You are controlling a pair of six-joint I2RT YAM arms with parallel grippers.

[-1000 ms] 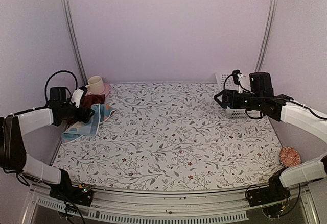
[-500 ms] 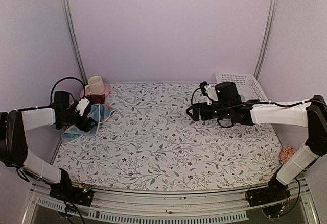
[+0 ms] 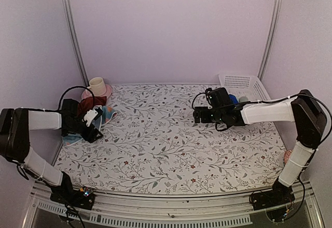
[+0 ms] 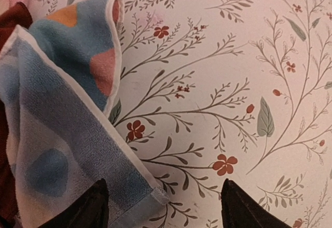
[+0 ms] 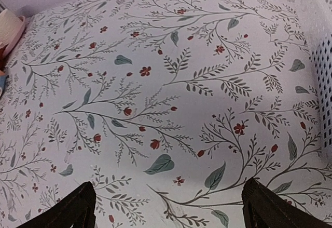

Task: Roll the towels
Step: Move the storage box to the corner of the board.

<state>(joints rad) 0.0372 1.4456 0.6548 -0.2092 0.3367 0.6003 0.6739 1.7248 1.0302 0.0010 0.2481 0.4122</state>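
The light-blue towel [image 3: 103, 115] with teal and pinkish patches lies rumpled at the table's left edge, partly over the dark maroon towel [image 3: 94, 103]. My left gripper [image 3: 93, 132] is low over the blue towel's near side, open. In the left wrist view the blue towel [image 4: 57, 129] fills the left. Its white-hemmed corner lies between my open fingers, the left fingertip [image 4: 85, 210] over the cloth. The maroon towel [image 4: 13, 23] shows only at the left edge. My right gripper [image 3: 198, 117] hovers open and empty over bare table covering, as the right wrist view [image 5: 171, 215] shows.
A cream cup [image 3: 96, 85] sits on a pink saucer [image 3: 108, 90] behind the towels. A white mesh basket [image 3: 244, 84] stands at the back right; its wall shows in the right wrist view [image 5: 321, 56]. A round pinkish object [image 3: 293, 158] lies at the table's right edge.
My right arm swung left from over the basket and now reaches toward the table's middle. My left gripper moved down toward the near corner of the blue towel.
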